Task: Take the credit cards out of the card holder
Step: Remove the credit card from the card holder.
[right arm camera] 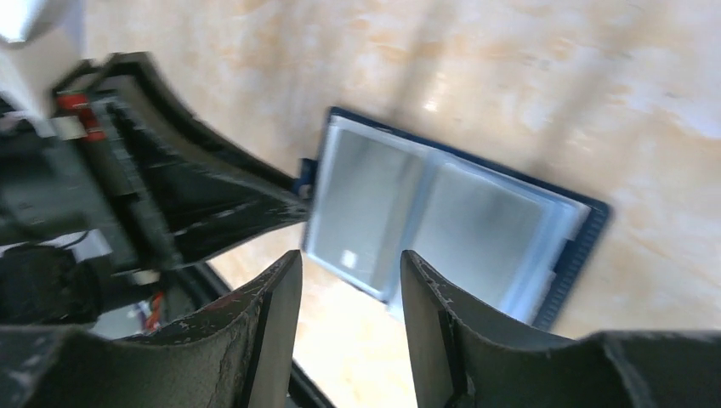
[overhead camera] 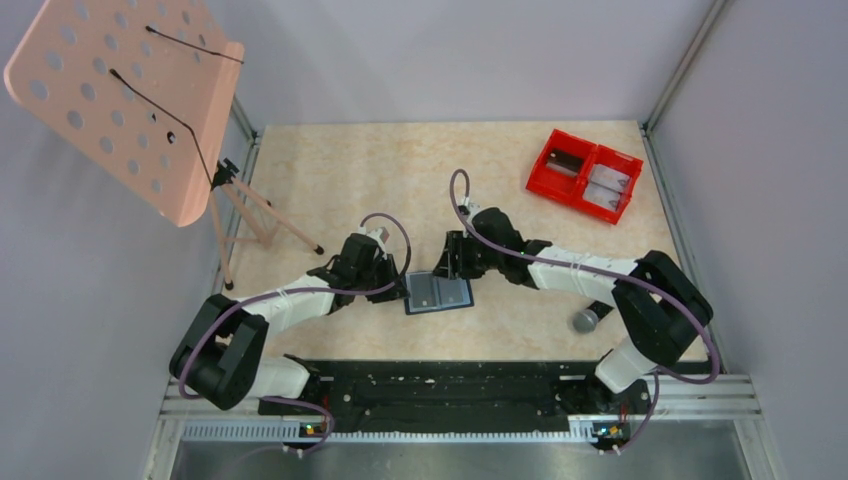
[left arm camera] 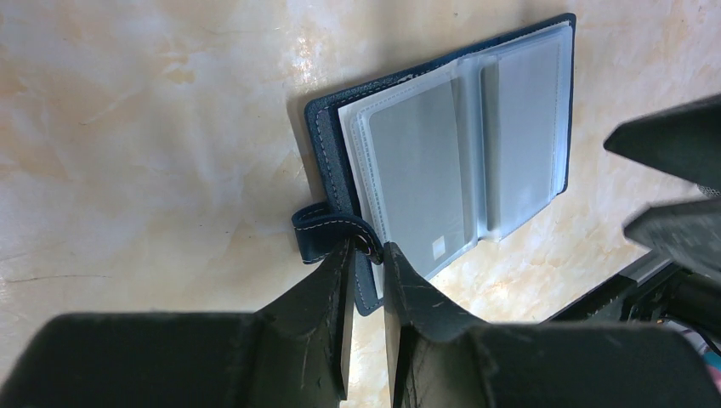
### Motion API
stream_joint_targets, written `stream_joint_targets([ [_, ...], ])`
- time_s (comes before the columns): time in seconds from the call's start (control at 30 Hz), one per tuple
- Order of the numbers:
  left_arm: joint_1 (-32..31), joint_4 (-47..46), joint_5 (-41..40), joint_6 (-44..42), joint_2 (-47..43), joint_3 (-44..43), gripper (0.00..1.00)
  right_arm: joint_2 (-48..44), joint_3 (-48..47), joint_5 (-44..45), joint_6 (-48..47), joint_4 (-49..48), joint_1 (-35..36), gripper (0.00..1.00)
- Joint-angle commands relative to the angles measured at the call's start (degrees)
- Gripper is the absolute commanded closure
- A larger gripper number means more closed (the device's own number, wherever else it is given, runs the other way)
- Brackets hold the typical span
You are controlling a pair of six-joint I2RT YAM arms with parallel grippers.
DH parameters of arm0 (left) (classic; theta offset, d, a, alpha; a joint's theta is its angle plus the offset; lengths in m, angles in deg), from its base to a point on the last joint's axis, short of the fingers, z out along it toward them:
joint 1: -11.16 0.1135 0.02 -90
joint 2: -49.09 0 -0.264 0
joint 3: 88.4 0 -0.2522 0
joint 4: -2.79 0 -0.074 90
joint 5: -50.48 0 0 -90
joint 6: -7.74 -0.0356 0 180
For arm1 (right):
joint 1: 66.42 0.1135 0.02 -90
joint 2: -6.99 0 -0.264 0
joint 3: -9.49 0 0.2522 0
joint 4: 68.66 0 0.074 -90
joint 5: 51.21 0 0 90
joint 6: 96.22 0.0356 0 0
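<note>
The card holder (overhead camera: 438, 293) lies open on the table, navy cover down, clear sleeves up. A pale grey credit card (left arm camera: 421, 170) sits in the sleeve nearest my left gripper, with another (left arm camera: 527, 119) in the far sleeve. My left gripper (left arm camera: 367, 248) is shut on the card holder's navy strap loop (left arm camera: 327, 231). My right gripper (right arm camera: 350, 259) hangs open just above the holder's back edge, nothing between its fingers. The card holder (right arm camera: 451, 217) and both pale credit cards (right arm camera: 361, 200) show beyond its tips.
A red two-compartment bin (overhead camera: 585, 175) stands at the back right. A grey ball (overhead camera: 586, 321) lies by the right arm's base. A pink perforated music stand (overhead camera: 130, 95) on a tripod occupies the back left corner.
</note>
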Motion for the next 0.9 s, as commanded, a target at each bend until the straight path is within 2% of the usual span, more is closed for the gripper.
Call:
stream_joint_targets([
  [0.0, 0.0, -1.0, 0.1, 0.4, -0.5, 0.7, 0.78, -1.8, -1.3, 8.4, -2.8, 7.2, -1.0, 0.53],
  [0.13, 0.0, -1.2, 0.2, 0.5, -0.3, 0.7, 0.78, -1.3, -1.2, 10.6, -3.2, 8.9, -1.1, 0.53],
  [0.5, 0.0, -1.2, 0.5, 0.4, -0.2, 0.6, 0.78, 2.6, -1.1, 9.1, -2.8, 7.1, -1.1, 0.54],
  [0.87, 0.0, -2.0, 0.9, 0.4, 0.4, 0.8, 0.78, 4.3, -1.1, 6.7, -2.3, 5.9, -1.0, 0.60],
])
